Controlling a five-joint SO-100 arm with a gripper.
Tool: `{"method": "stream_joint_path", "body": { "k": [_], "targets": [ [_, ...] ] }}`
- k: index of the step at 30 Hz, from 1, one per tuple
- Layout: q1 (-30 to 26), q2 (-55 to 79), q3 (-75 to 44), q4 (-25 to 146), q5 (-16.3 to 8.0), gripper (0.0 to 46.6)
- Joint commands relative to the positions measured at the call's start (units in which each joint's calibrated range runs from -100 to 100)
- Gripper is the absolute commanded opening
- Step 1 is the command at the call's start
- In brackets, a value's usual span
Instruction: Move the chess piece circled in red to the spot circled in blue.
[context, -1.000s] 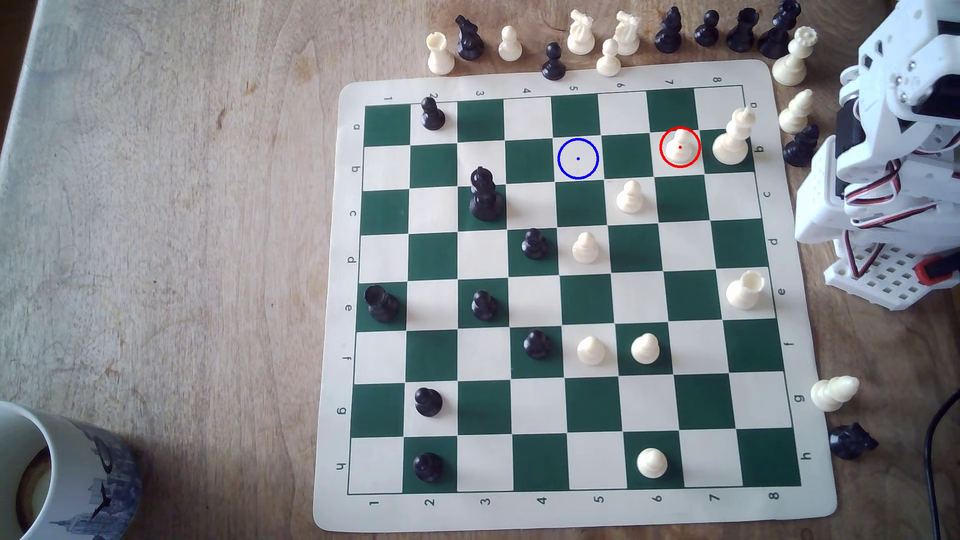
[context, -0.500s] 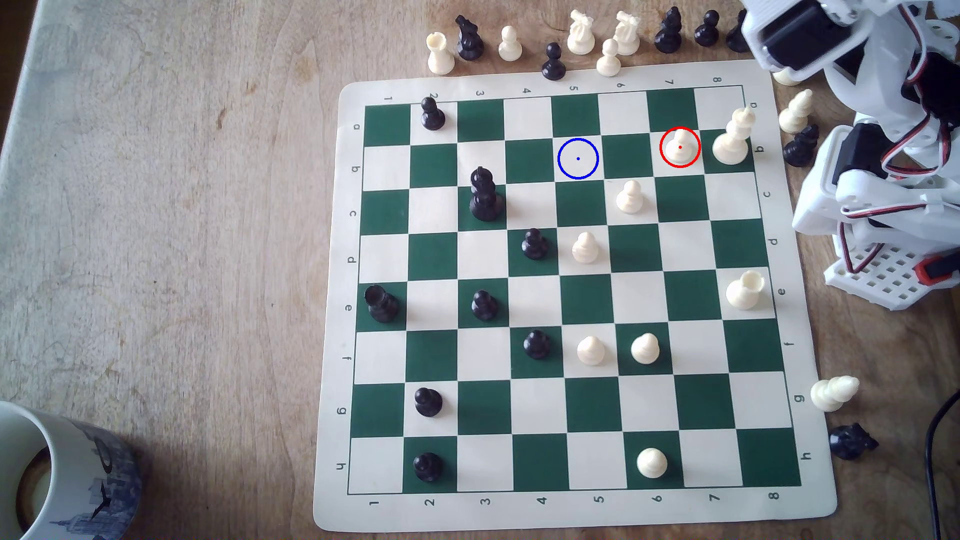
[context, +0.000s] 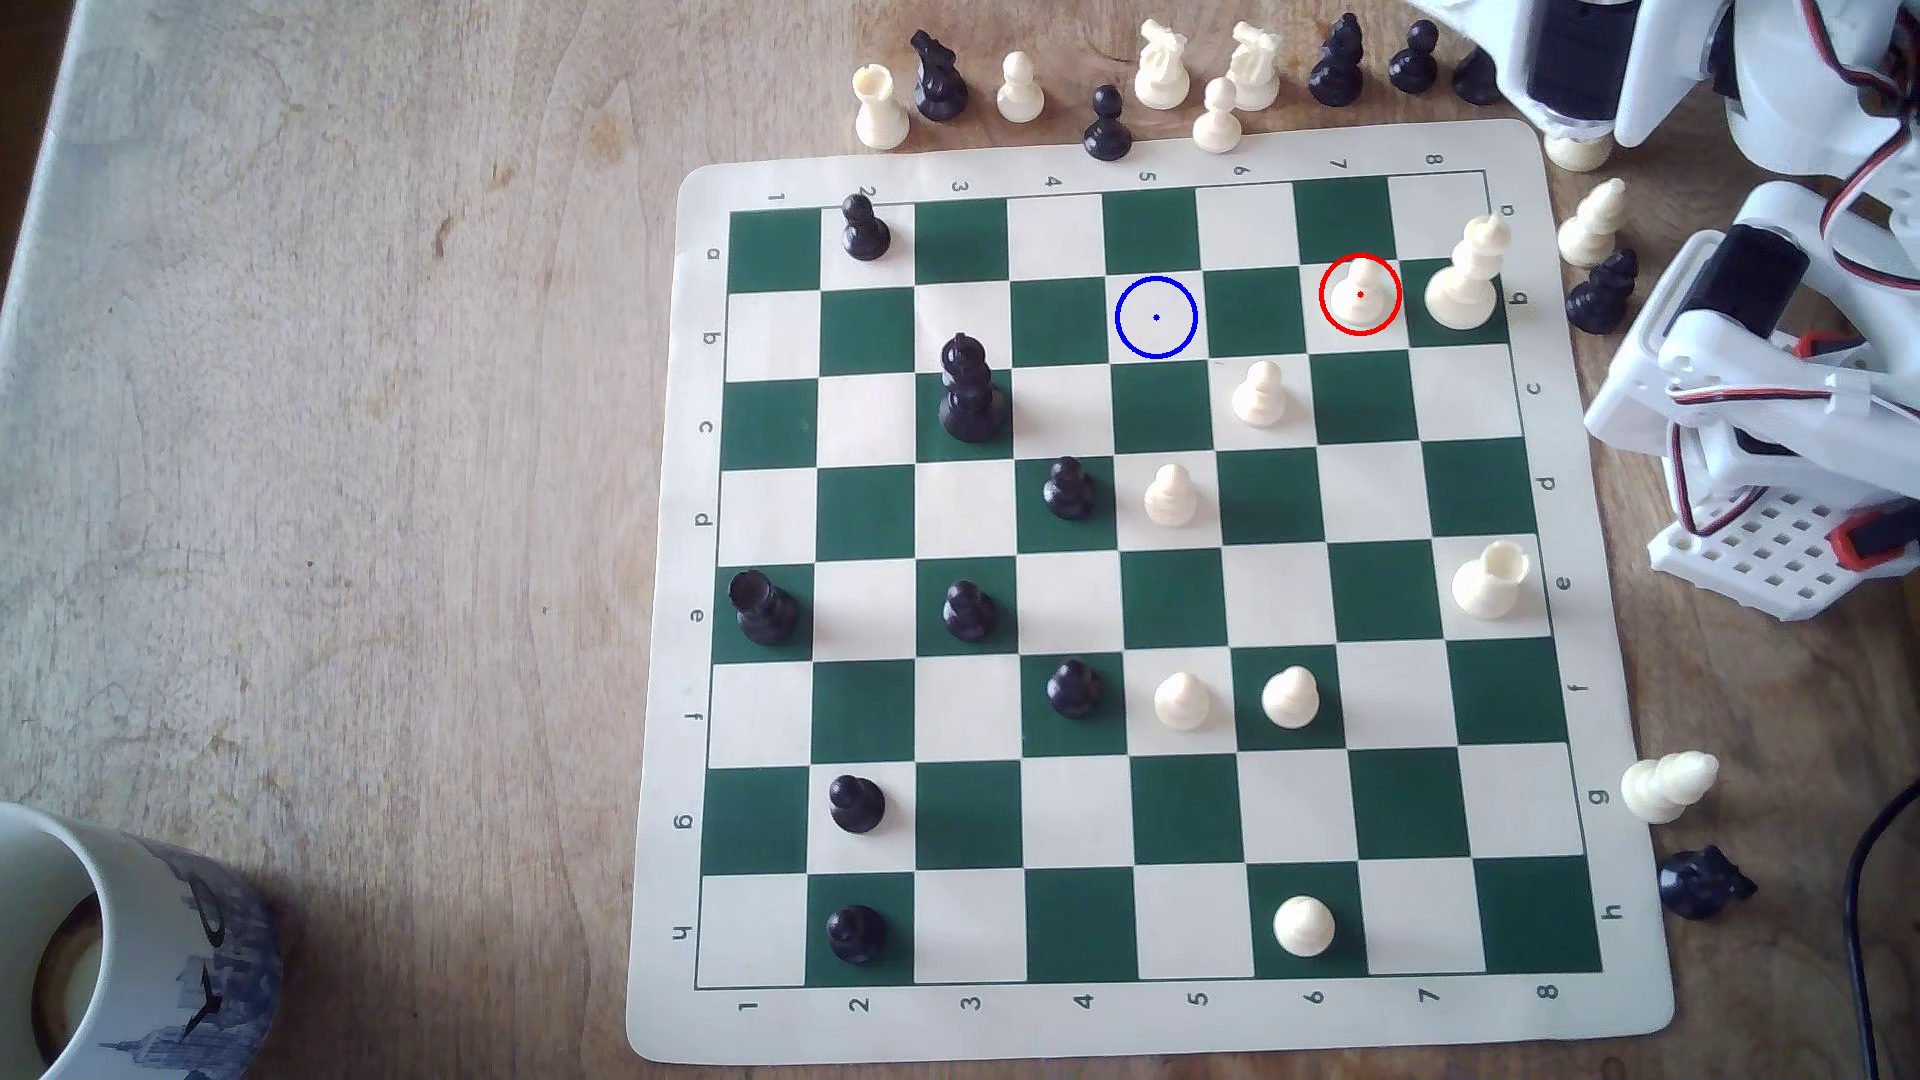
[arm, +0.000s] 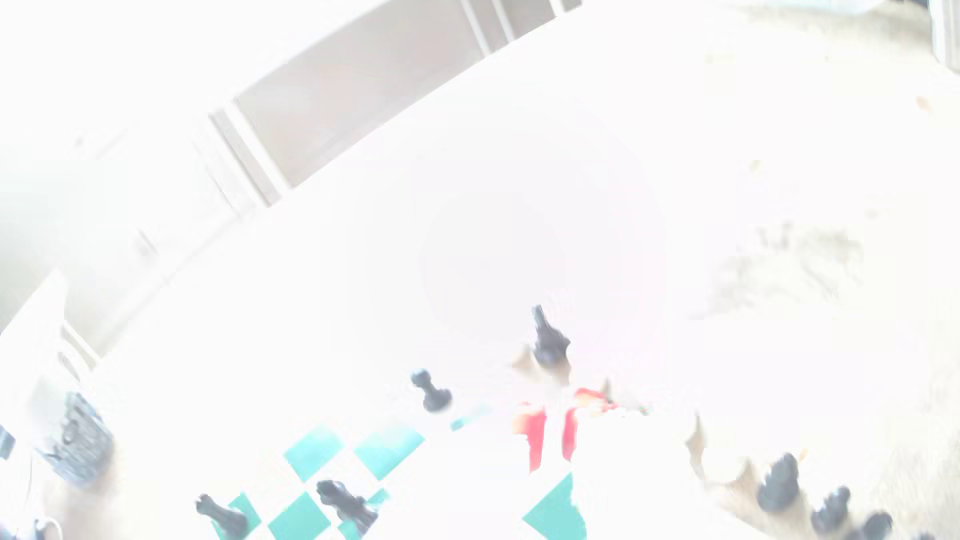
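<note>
The small cream-white plastic pawn with the ball head stands upright inside the red circle on a cream square near the far right of the green-and-cream roll-up chessboard, just beside the taller cream piece with the pointed top on its right. The blue-ringed cream square lies two squares to its left and is bare, ready to receive it. The white printed robot arm sits off the board's right edge, likely mid-approach; whether its fingers are spread or pressed together cannot be told, the wrist view being washed out.
</note>
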Motion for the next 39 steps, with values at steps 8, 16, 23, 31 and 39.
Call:
{"method": "stream_joint_path", "body": {
  "k": [8, 16, 23, 31, 39],
  "targets": [
    [-1.2, 27.8, -18.0, 19.6, -1.9, 12.2],
    [2.5, 30.2, -12.5, 21.6, 0.0, 15.0],
    [5.3, 34.9, -11.6, 21.8, 2.2, 18.0],
    [0.0, 39.8, -9.4, 20.1, 2.3, 12.0],
    [-0.7, 46.9, -9.9, 16.0, 3.0, 12.8]
  ]
}}
